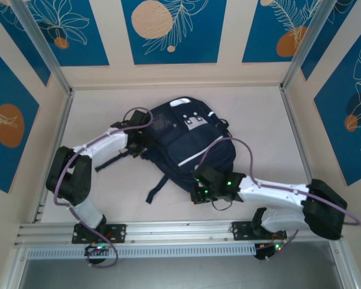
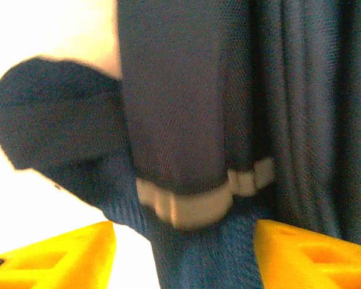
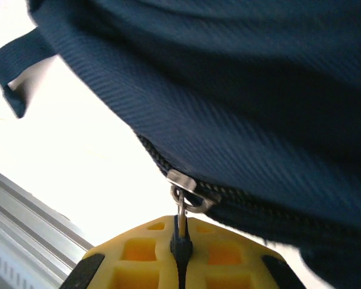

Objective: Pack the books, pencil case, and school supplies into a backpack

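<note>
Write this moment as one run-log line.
left tool open at backpack fabric | right tool shut on zipper pull | backpack lying on table

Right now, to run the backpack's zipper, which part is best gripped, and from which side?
The thin zipper pull hanging off the slider, pinched flat from the side away from the backpack. It dangles clear of the fabric, and the right gripper is shut on it that way.
</note>
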`<state>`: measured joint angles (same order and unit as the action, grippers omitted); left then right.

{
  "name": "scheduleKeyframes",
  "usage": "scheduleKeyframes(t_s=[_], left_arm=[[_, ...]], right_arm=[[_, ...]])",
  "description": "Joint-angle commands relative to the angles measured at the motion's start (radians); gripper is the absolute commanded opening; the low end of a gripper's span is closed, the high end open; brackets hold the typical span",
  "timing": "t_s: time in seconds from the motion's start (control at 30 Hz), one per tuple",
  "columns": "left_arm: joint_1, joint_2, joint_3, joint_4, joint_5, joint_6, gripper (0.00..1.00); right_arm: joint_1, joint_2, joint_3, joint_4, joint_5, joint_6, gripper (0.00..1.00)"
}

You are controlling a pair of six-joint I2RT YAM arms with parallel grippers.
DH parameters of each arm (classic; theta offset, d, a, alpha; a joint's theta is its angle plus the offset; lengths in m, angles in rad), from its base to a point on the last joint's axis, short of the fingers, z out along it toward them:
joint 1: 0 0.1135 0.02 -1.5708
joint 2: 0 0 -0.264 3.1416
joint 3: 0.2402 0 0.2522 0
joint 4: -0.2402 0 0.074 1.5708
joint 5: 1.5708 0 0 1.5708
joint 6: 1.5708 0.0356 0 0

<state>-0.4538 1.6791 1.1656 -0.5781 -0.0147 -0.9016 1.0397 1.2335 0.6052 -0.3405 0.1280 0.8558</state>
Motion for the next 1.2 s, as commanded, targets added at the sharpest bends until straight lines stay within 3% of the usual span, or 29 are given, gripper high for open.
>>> scheduleKeyframes(t_s=[0.0, 0.17, 0.4, 0.8, 0.93, 1.17], left_arm=[[0.004, -0.079, 0.023, 0.005, -0.029, 0.008, 0.71], [0.002, -0.217, -0.153, 0.030, 0.034, -0.031, 0.75], [-0.021, -0.387, -0.395, 0.157, 0.103, -0.080, 0.71], [-0.073, -0.272, -0.412, 0.337, 0.135, -0.082, 0.56], [-0.080, -0.247, -0.417, 0.374, 0.124, -0.081, 0.43], [-0.080, -0.226, -0.391, 0.351, 0.064, -0.058, 0.06]], right_arm=[[0.025, 0.133, 0.101, 0.154, -0.066, -0.037, 0.00], [0.025, 0.329, 0.245, 0.243, -0.089, -0.029, 0.00], [0.018, 0.401, 0.293, 0.331, -0.122, 0.001, 0.00], [0.022, 0.390, 0.227, 0.416, -0.161, 0.056, 0.00], [0.022, 0.389, 0.210, 0.431, -0.166, 0.069, 0.00], [0.017, 0.383, 0.208, 0.386, -0.154, 0.060, 0.00]])
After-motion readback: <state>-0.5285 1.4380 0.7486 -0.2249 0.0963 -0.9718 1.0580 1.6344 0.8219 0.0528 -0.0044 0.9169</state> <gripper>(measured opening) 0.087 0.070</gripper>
